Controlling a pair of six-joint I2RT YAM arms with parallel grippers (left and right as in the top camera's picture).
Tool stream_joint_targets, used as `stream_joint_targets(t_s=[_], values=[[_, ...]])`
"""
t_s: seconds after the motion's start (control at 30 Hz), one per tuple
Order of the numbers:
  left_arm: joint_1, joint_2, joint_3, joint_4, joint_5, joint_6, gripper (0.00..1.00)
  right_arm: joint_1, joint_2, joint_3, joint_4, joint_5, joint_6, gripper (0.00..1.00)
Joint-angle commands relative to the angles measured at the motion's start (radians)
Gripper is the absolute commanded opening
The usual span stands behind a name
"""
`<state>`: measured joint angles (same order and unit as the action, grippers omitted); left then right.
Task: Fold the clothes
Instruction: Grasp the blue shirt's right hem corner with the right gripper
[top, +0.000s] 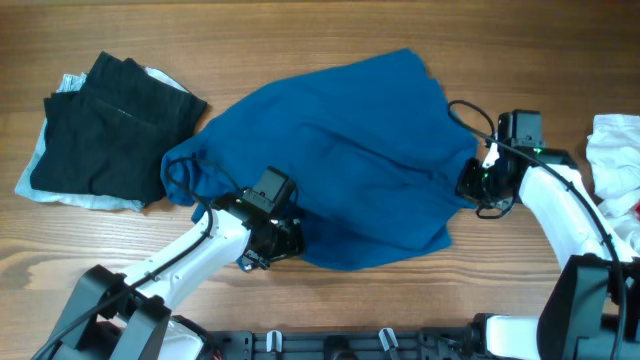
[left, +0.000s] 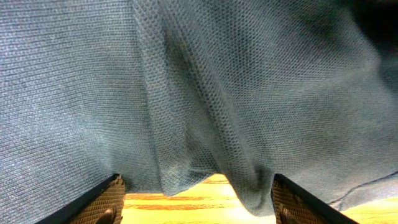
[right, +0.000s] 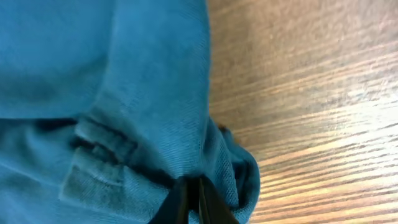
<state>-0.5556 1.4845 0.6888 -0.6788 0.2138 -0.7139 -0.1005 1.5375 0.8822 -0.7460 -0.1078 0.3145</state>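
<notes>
Right claw (right: 190, 199) pinches edge of blue shirt (top: 340, 170), left claw (left: 199, 200) gapes wide against it; shirt lies rumpled, unfolded on table (top: 90, 240), so folding seems barely begun.

A large, plain deep-blue garment (top: 340, 150) is spread unfolded and rumpled across the centre of the frame, running from the lower left towards the upper right. A fine knit texture is shown in the wrist views, and a hem is bunched into folds at the right edge. A black garment (top: 110, 125) is laid folded at the upper left, stacked on a pale blue garment (top: 50, 192) whose edges show beneath it. A crumpled white-and-red garment (top: 615, 150) is seen at the right edge, apart from the blue one.
</notes>
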Motion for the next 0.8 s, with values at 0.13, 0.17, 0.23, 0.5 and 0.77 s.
stream_joint_targets(t_s=[0.13, 0.17, 0.23, 0.5, 0.77], values=[[-0.004, 0.017, -0.039, -0.001, 0.002, -0.009, 0.78, 0.002, 0.017, -0.009, 0.002, -0.074, -0.047, 0.37], [-0.003, 0.017, -0.039, -0.001, 0.002, -0.009, 0.78, 0.002, 0.016, -0.009, 0.005, -0.087, -0.054, 0.51], [-0.004, 0.017, -0.039, -0.001, 0.002, -0.009, 0.78, 0.002, 0.016, -0.009, 0.012, -0.135, -0.087, 0.57], [-0.003, 0.017, -0.039, 0.003, 0.002, -0.009, 0.79, 0.01, 0.016, 0.017, 0.051, -0.164, -0.209, 0.49], [-0.003, 0.017, -0.039, 0.018, 0.002, -0.009, 0.82, 0.131, 0.016, 0.017, 0.027, 0.044, -0.241, 0.51]])
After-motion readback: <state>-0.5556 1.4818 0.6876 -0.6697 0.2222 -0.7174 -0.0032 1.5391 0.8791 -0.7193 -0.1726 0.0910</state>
